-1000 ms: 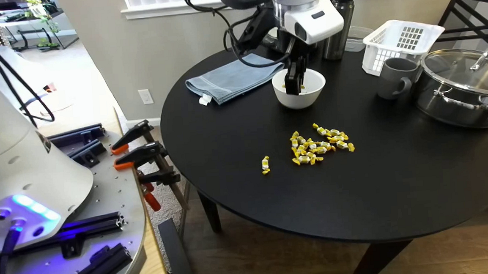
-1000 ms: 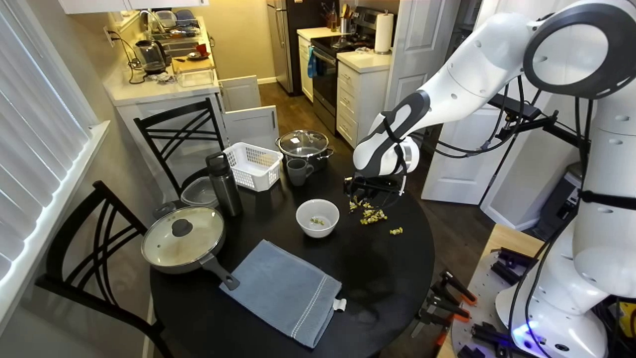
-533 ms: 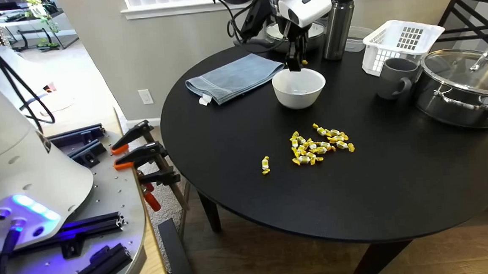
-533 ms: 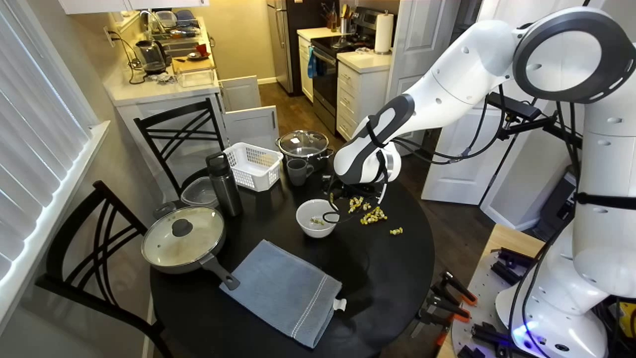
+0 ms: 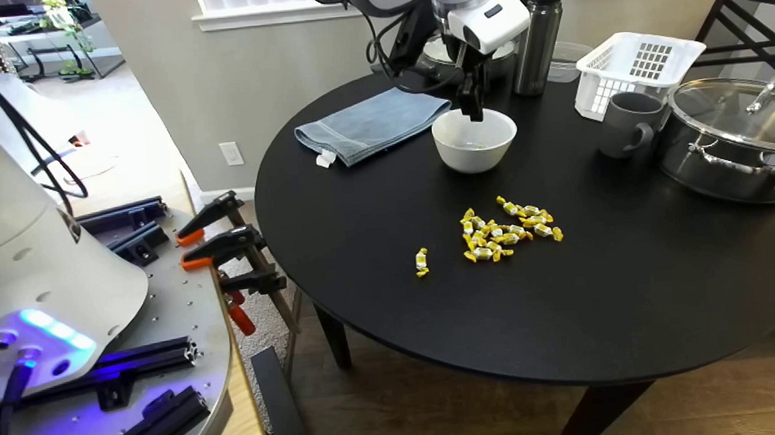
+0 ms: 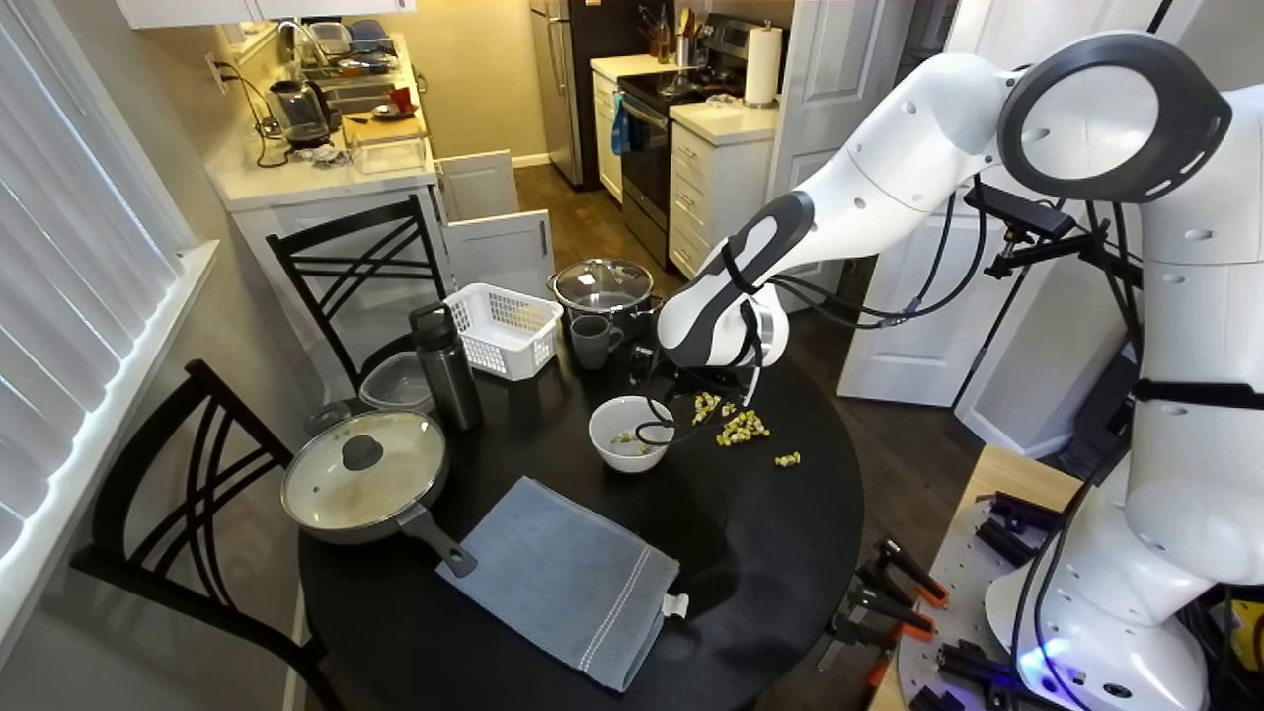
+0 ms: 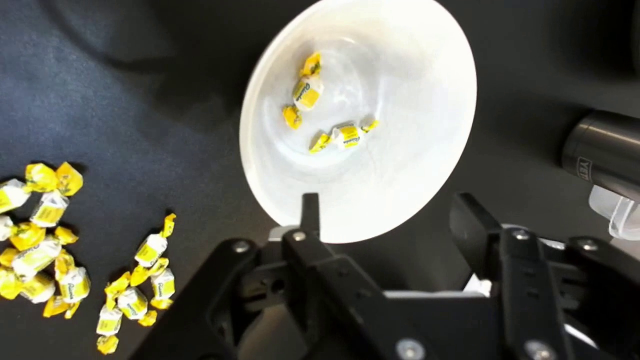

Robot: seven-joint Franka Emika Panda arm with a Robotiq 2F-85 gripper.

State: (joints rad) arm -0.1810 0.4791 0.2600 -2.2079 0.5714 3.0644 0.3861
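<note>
Two wrapped candies [image 7: 307, 93] in a white bowl [image 7: 420, 145]

Each candy should be light, firm inside and slick-skinned, probably best pinched across its middle rather than a twisted end. Both lie on the bowl's floor, below the gripper [image 7: 386, 205], whose fingers stand apart, empty, near the rim

Two candies [image 7: 306, 93] lie in the bowl [image 5: 472, 154], which stands on the table [image 5: 608, 298] between towel [image 5: 374, 127] and mug [image 5: 624, 126].

A black chair [image 6: 188, 600] (cross-backed) stands near the window [image 6: 79, 247].
</note>
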